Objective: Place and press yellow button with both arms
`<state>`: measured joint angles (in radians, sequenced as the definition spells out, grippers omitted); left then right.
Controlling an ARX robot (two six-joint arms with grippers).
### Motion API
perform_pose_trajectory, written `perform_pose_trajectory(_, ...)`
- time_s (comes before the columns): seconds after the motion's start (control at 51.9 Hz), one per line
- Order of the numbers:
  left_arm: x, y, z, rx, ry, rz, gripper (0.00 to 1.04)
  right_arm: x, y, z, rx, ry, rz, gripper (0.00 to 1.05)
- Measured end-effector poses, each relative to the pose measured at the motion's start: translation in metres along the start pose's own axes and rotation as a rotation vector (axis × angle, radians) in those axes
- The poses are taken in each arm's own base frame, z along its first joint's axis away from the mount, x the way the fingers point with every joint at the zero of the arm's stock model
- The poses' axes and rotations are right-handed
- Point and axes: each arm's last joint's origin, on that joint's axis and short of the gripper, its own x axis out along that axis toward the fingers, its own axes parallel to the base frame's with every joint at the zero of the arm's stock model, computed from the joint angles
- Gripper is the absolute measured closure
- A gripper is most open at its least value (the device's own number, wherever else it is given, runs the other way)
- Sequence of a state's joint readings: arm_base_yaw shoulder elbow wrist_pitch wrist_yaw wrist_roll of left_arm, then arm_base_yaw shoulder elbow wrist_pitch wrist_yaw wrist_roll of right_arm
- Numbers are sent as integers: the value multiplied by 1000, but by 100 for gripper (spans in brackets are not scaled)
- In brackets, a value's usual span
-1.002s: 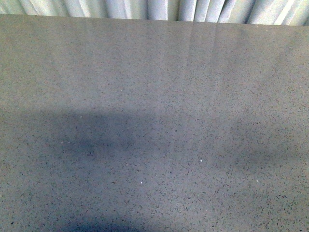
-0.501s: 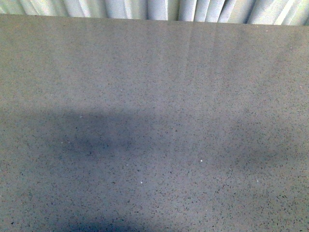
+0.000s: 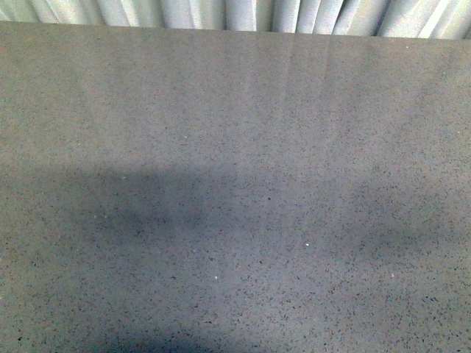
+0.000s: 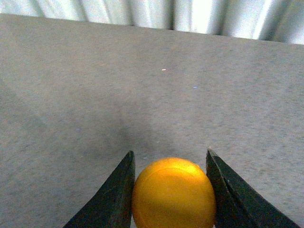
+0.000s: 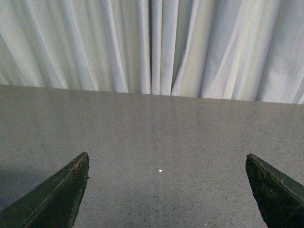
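In the left wrist view my left gripper (image 4: 170,156) is shut on the yellow button (image 4: 173,192). Only its round yellow-orange cap shows, pinched between the two dark fingers; its collar and base are hidden. It is held above the grey speckled table (image 4: 95,95). In the right wrist view my right gripper (image 5: 167,160) is open and empty, its dark fingers (image 5: 57,197) wide apart over the table. Neither arm nor the button shows in the front view.
The grey speckled table (image 3: 235,147) fills the front view, with arm shadows on its near left part. White pleated curtains (image 5: 152,42) hang behind the table's far edge.
The shadows on the near left of the table have not shifted and the view has not moved. Nothing differs.
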<state>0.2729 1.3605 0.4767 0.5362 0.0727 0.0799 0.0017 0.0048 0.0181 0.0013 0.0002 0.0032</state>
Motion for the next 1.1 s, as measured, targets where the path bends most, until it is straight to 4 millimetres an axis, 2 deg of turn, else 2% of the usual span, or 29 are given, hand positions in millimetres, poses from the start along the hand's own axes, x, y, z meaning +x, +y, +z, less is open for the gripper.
perform_pose_trajectory(0.116, 3, -39, -1, 23, 6, -92, 70, 0, 0, 0, 0, 0, 0, 9)
perform_pose_trajectory(0.231, 7, -83, -12, 56, 31, -188, 70, 0, 0, 0, 0, 0, 0, 9)
perform_pose_trajectory(0.385, 9, -139, -44, 113, 112, -313, 70, 0, 0, 0, 0, 0, 0, 9)
perform_pose_trajectory(0.482, 9, -160, -57, 139, 150, -360, 70, 0, 0, 0, 0, 0, 0, 9)
perform_pose_trajectory(0.636, 9, -178, -67, 155, 169, -390, 70, 0, 0, 0, 0, 0, 0, 9)
perform_pose_trajectory(1.021, 9, -195, -92, 185, 197, -406, 70, 0, 0, 0, 0, 0, 0, 9)
perform_pose_trajectory(1.098, 7, -195, -93, 180, 198, -410, 60, 0, 0, 0, 0, 0, 0, 9)
